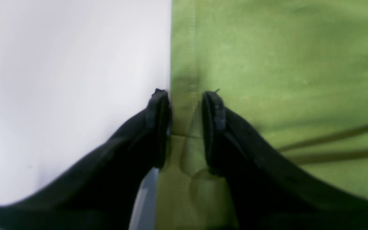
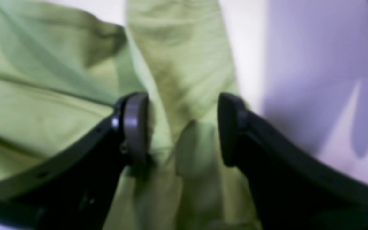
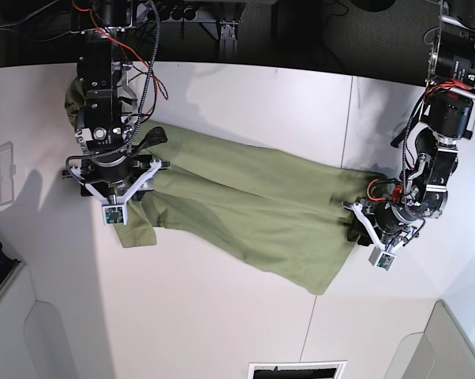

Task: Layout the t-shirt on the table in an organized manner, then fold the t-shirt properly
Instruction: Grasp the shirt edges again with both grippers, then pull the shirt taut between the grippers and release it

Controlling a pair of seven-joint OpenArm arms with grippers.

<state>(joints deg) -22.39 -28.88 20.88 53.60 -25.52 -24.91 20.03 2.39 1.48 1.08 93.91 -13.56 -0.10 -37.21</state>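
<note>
The table (image 3: 222, 316) carries the t-shirt (image 3: 245, 205), stretched out between both arms. The left gripper (image 1: 186, 105) straddles its hem edge. The right gripper (image 2: 182, 127) straddles a bunched fold, jaws apart, not pinching.

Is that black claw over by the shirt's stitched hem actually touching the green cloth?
Touching. In the left wrist view, the left tool straddles the hemmed edge of the olive-green cotton t-shirt, with cloth bunched between its black fingers.
</note>
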